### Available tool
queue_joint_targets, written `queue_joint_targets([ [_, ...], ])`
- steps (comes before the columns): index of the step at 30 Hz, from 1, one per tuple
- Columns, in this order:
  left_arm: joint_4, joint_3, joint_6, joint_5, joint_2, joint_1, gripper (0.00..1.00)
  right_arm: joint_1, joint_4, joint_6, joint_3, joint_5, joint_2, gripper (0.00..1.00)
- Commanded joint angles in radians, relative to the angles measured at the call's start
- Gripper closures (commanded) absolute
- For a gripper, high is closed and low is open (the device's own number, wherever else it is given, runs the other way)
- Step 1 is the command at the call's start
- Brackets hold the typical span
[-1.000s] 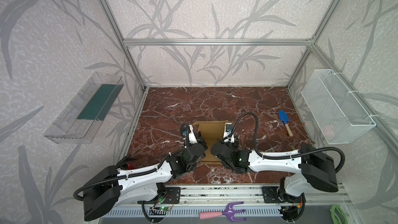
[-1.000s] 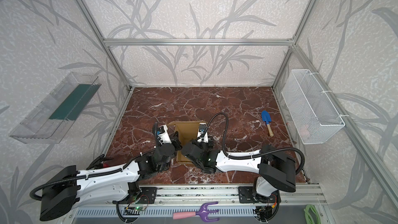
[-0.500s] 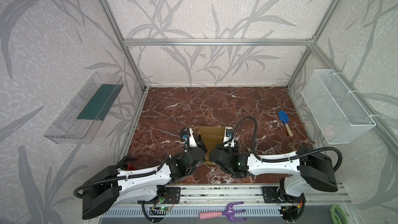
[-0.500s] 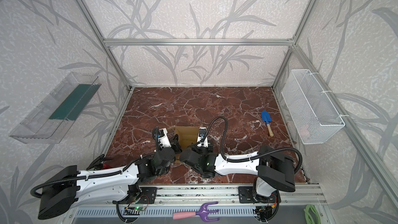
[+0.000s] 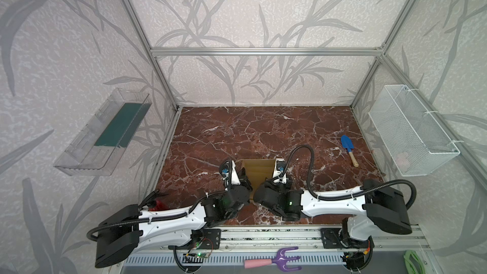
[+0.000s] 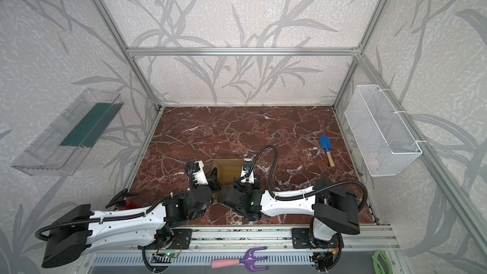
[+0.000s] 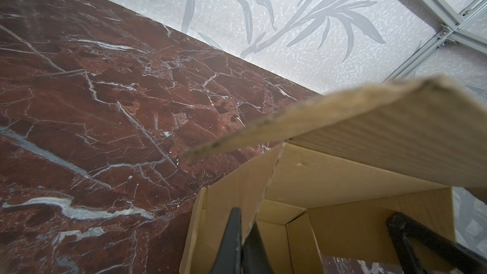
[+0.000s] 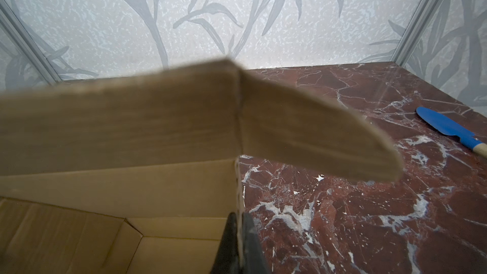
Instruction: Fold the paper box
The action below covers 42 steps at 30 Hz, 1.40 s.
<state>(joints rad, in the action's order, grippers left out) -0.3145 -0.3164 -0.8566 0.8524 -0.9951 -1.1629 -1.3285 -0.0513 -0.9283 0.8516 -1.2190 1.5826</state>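
Note:
The paper box (image 5: 257,171) (image 6: 228,170) is tan cardboard, open at the top, standing on the marble floor near the front middle between my two arms. My left gripper (image 7: 243,218) is shut on the box's left side wall (image 7: 232,199), one finger on each face. My right gripper (image 8: 239,220) is shut on the right side wall's edge (image 8: 238,193). The far wall's top flap (image 8: 126,125) (image 7: 374,130) leans over the opening, with a rounded tab (image 8: 311,138) sticking out at its end. In both top views the wrists hide the fingers.
A blue trowel (image 5: 348,149) (image 8: 448,129) lies on the floor (image 5: 263,133) at the right. A white wire basket (image 5: 411,130) hangs on the right wall and a clear tray (image 5: 105,133) on the left wall. A purple hand rake (image 5: 275,259) lies on the front rail.
Both grippers have drawn back toward the front edge with the box in them. The box shows about as wide from above as before, its side walls still the same distance apart.

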Motion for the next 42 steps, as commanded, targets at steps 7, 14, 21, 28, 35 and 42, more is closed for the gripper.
queue_joint_targets([
  [7, 0.057, 0.037, -0.056, 0.062, 0.016, -0.045, 1.0, -0.043, -0.099, -0.068, 0.033, 0.03, 0.072, 1.0],
  [14, 0.071, 0.049, -0.071, 0.091, 0.035, -0.068, 1.0, -0.059, -0.174, -0.142, 0.037, 0.016, 0.08, 1.0],
  [21, 0.075, 0.049, -0.078, 0.098, 0.031, -0.079, 1.0, -0.075, -0.235, -0.194, 0.041, 0.009, 0.08, 1.0],
  [28, 0.094, 0.04, -0.083, 0.106, 0.034, -0.089, 1.0, -0.084, -0.322, -0.254, 0.078, 0.013, 0.065, 1.0],
  [35, 0.122, 0.02, -0.086, 0.105, 0.032, -0.093, 1.0, -0.084, -0.327, -0.255, 0.093, 0.029, 0.093, 1.0],
  [42, 0.119, 0.038, -0.116, 0.107, 0.027, -0.1, 1.0, -0.096, -0.409, -0.339, 0.122, 0.032, 0.119, 1.0],
])
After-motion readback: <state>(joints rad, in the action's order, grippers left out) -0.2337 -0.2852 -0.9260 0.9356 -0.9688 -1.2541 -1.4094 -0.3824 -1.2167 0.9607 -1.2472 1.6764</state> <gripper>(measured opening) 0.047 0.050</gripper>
